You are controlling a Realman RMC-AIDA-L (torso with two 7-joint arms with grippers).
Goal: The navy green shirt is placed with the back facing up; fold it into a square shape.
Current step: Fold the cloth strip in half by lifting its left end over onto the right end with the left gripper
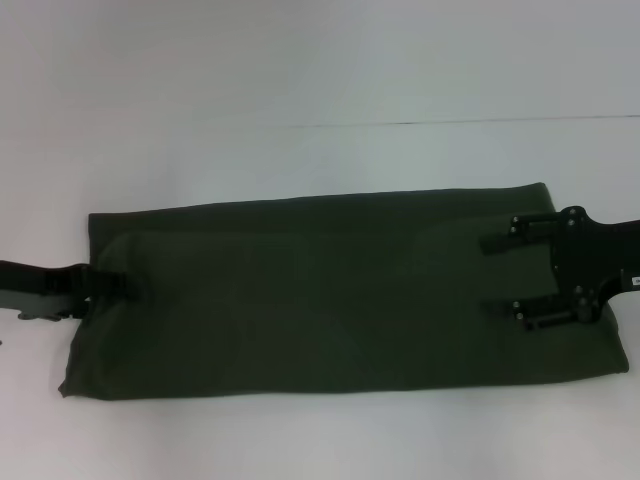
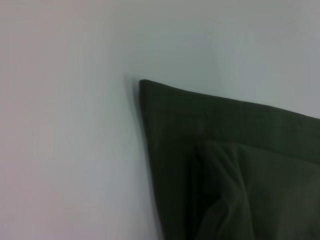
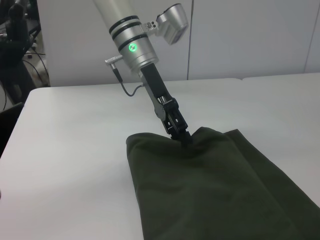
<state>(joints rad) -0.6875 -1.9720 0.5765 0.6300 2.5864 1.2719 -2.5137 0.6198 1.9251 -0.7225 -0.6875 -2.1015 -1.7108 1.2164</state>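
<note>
The navy green shirt (image 1: 330, 295) lies on the white table as a long band folded lengthwise, plain side up. My left gripper (image 1: 118, 287) is at the band's left end, open at the fabric edge. In the right wrist view that same left gripper (image 3: 183, 138) is at the edge, and the cloth rises in a small hump around it. My right gripper (image 1: 507, 282) is open over the band's right end, one finger (image 1: 497, 243) toward the far edge and the other toward the near edge. The left wrist view shows one corner of the shirt (image 2: 225, 165) with a folded layer on top.
The white table (image 1: 300, 80) extends behind and in front of the shirt. A seam line (image 1: 480, 123) crosses the table at the back. Beyond the table's far side, dark equipment and cables (image 3: 15, 45) stand by a wall.
</note>
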